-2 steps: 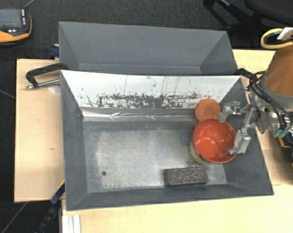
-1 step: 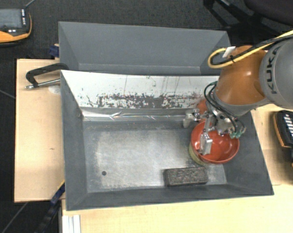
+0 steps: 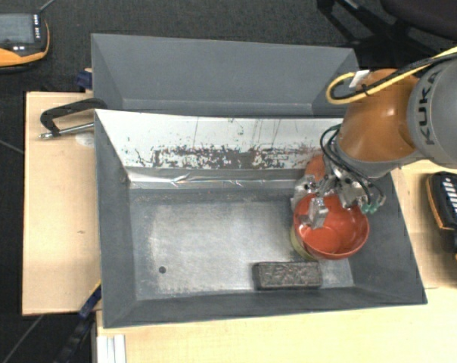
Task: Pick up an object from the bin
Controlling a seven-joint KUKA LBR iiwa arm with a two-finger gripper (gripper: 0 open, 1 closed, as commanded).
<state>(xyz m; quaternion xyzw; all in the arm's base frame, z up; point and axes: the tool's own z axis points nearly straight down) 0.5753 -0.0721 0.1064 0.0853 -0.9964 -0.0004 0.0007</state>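
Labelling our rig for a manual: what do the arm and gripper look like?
The arm is a rounded silver-grey link lettered KUKA, with a glossy orange cover at the wrist. A yellow cable loops over it; black cables run to the small metal gripper.

You are seeing a bowl [image 3: 336, 237] sitting at the bin's [image 3: 183, 237] right, the gripper [image 3: 319, 204] hanging over it, and a block [image 3: 287, 275] lying just before it.

My arm [image 3: 444, 104] reaching in from the right, orange wrist cover [image 3: 372, 127] tipped downward, yellow cable [image 3: 365, 82] looped above it, my hand [image 3: 325, 201] pointing down.
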